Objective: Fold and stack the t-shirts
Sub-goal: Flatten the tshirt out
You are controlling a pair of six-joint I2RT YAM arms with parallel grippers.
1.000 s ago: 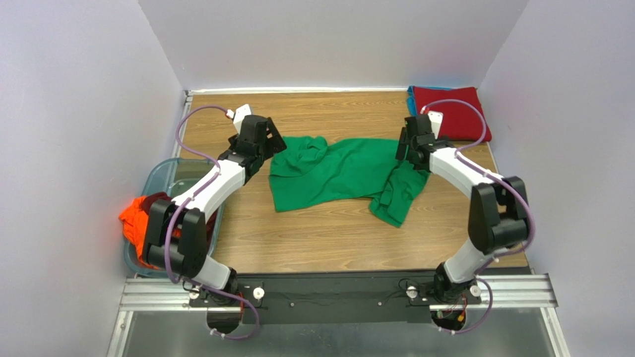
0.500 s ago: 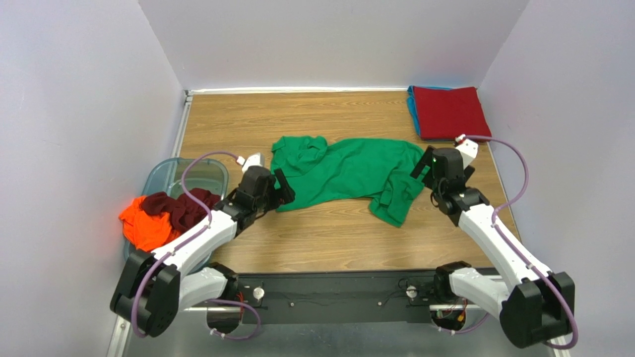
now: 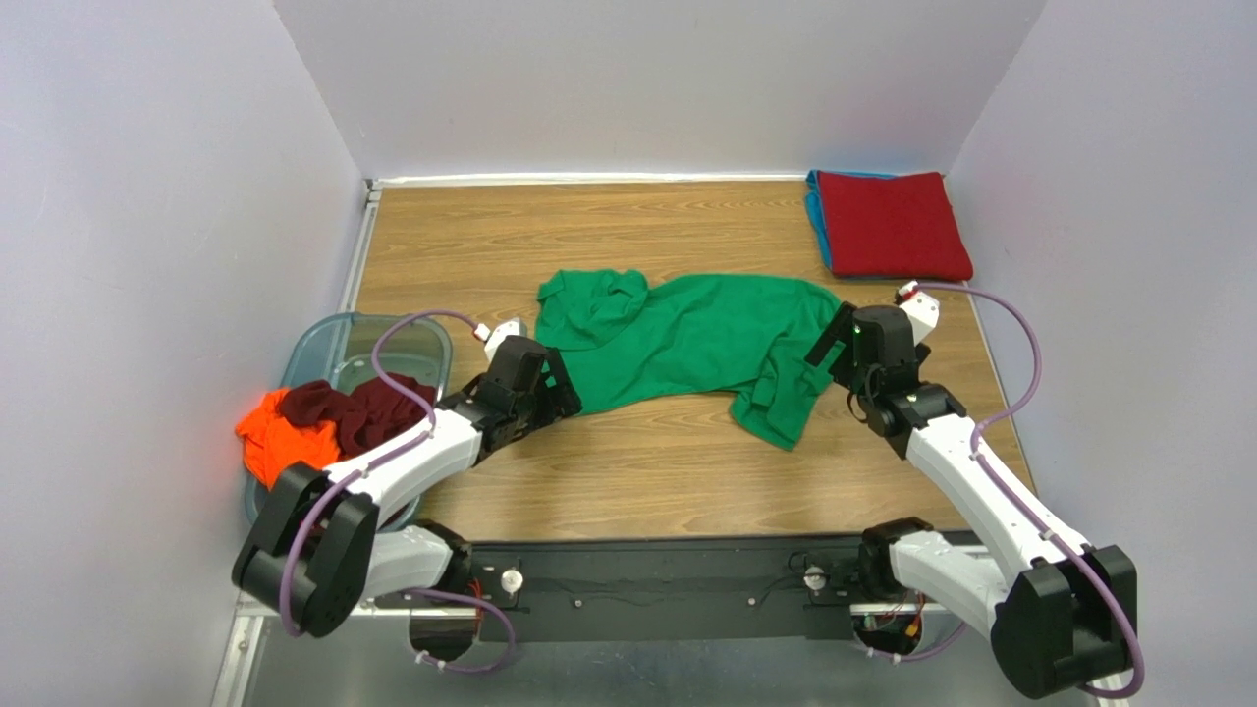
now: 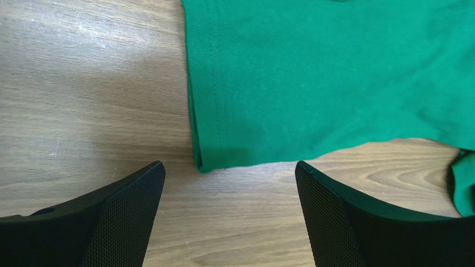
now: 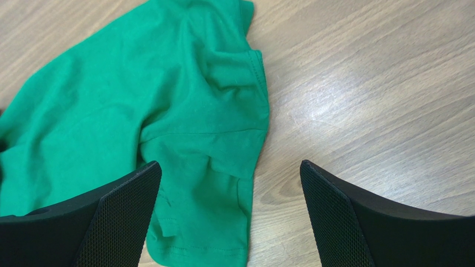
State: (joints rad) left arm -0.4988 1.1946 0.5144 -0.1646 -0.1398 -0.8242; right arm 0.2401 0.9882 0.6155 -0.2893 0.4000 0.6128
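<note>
Grippers both spread wide at green t-shirt [image 3: 686, 342], nothing pinched.

Green t-shirt lies unfolded and wrinkled approx. in the middle of the table [image 3: 620, 486], long side running left to right, one part bunched at its far-left end. Left gripper [image 4: 228, 164] is at the shirt's near-left corner w/ fingers far apart; in the wrist view the hem corner lies between them. Right gripper [image 5: 229, 163] is at the shirt's right end, fingers also apart, above a creased sleeve that points to the near edge. Cannot tell if either one touches the cloth. Red t-shirt [image 3: 890, 221] lies folded in the far-right corner, on top of a teal-blue t-shirt [image 3: 813, 199]. At the left edge, orange t-shirt [image 3: 273, 439] and dark maroon t-shirt [image 3: 354, 413] are heaped in a plastic tub [image 3: 347, 346], the orange one hanging over its rim.
</note>
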